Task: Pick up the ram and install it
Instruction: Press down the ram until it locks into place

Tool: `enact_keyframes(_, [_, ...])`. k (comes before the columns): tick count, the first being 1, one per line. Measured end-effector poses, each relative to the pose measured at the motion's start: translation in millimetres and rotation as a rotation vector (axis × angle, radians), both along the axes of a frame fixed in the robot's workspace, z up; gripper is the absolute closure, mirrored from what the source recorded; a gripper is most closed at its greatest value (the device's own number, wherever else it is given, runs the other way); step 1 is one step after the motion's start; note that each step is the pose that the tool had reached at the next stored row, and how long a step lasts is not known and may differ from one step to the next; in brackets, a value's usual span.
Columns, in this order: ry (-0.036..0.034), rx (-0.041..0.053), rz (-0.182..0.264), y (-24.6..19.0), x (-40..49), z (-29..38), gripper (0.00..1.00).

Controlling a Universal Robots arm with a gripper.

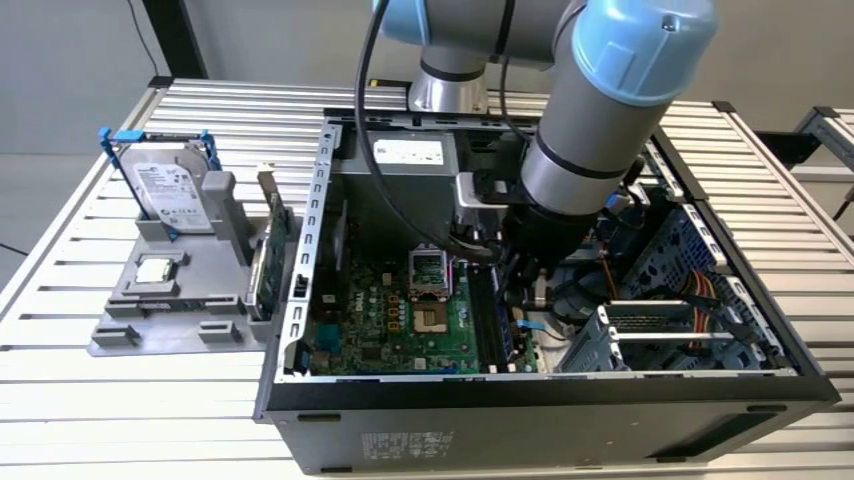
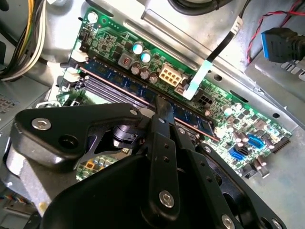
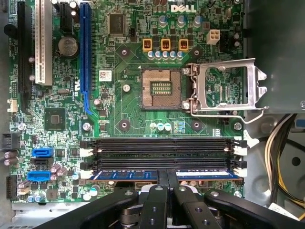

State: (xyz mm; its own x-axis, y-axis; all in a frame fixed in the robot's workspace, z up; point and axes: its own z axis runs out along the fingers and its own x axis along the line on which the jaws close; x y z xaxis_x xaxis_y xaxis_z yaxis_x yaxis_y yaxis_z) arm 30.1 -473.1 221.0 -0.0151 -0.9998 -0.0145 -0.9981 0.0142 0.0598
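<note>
A robot arm reaches down into an open computer case (image 1: 747, 330) standing on a slatted tabletop (image 1: 80, 400). Its pincer (image 3: 167, 179) is pressed together on the ram (image 3: 205, 174), a blue stick lying along the memory slot nearest the edge of the green motherboard (image 3: 133, 114), beside three empty black slots (image 3: 162, 148). In the second wrist view the fingers (image 2: 162, 112) meet on the stick's top edge. A hard drive (image 1: 174, 190) stands in a grey holder at the exterior view's left.
</note>
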Motion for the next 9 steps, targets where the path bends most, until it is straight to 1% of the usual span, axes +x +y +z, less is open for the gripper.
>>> enact_keyframes(2, [-0.0002,0.0004,0.000,0.0,0.0,-3.9,1.00])
enact_keyframes(4, [-0.0001,-0.0004,0.000,0.3,0.1,-4.5,1.00])
enact_keyframes(5, [0.0001,-0.0014,0.000,0.5,0.1,-3.5,1.00])
enact_keyframes(6, [-0.0004,0.0001,0.000,0.6,0.2,-1.2,1.00])
enact_keyframes(7, [-0.0013,0.0050,0.000,0.8,0.1,1.4,1.00])
enact_keyframes(9, [-0.0005,0.0022,0.000,0.3,0.0,11.5,1.00])
